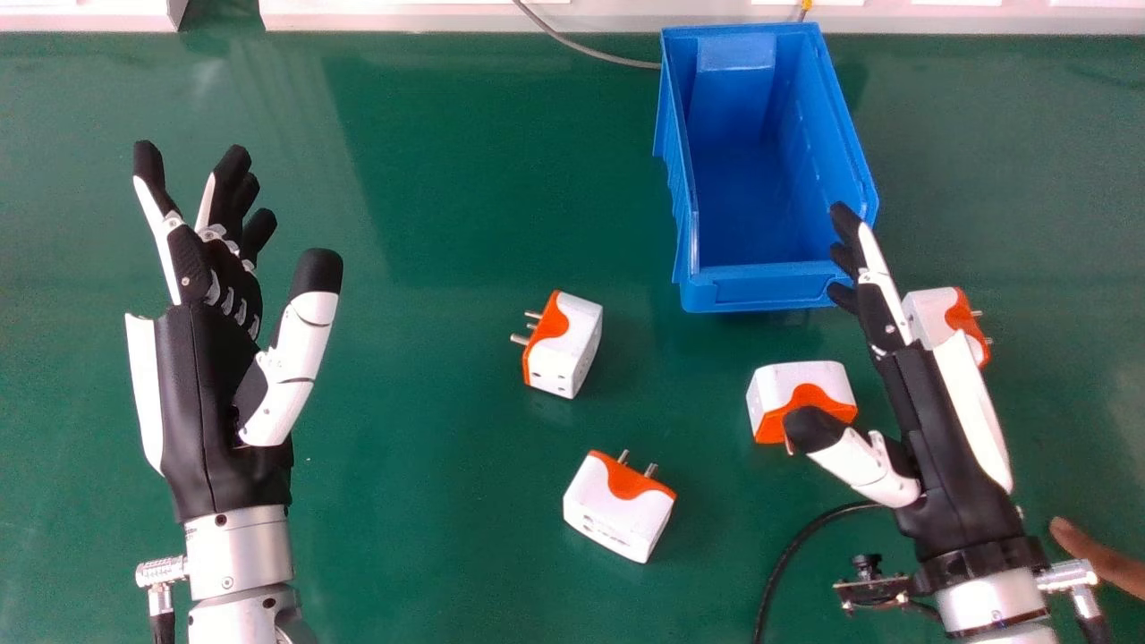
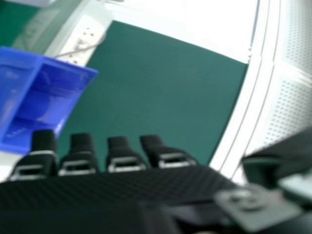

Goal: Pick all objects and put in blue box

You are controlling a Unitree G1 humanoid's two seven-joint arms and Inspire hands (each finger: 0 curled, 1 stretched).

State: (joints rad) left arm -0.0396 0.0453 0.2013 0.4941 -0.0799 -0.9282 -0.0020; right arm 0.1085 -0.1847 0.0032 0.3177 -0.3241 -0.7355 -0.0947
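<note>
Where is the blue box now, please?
The blue box stands in the right half of the head view, near the far edge of the green table, beyond the white-orange plug adapters.

Left hand (image 1: 210, 385): over table (image 1: 429, 179), palm inward; fingers (image 1: 156, 206) relaxed, slightly bent, toward far edge. Thumb (image 1: 295, 358) held apart from them. Silver left forearm (image 1: 240, 550) roughly upright in head view. Right hand (image 1: 939, 429): open, fingers (image 1: 872, 259) extended toward far edge, angled inward; thumb (image 1: 863, 465) spread. Right forearm (image 1: 988, 599) silver, slanted likewise.
</note>
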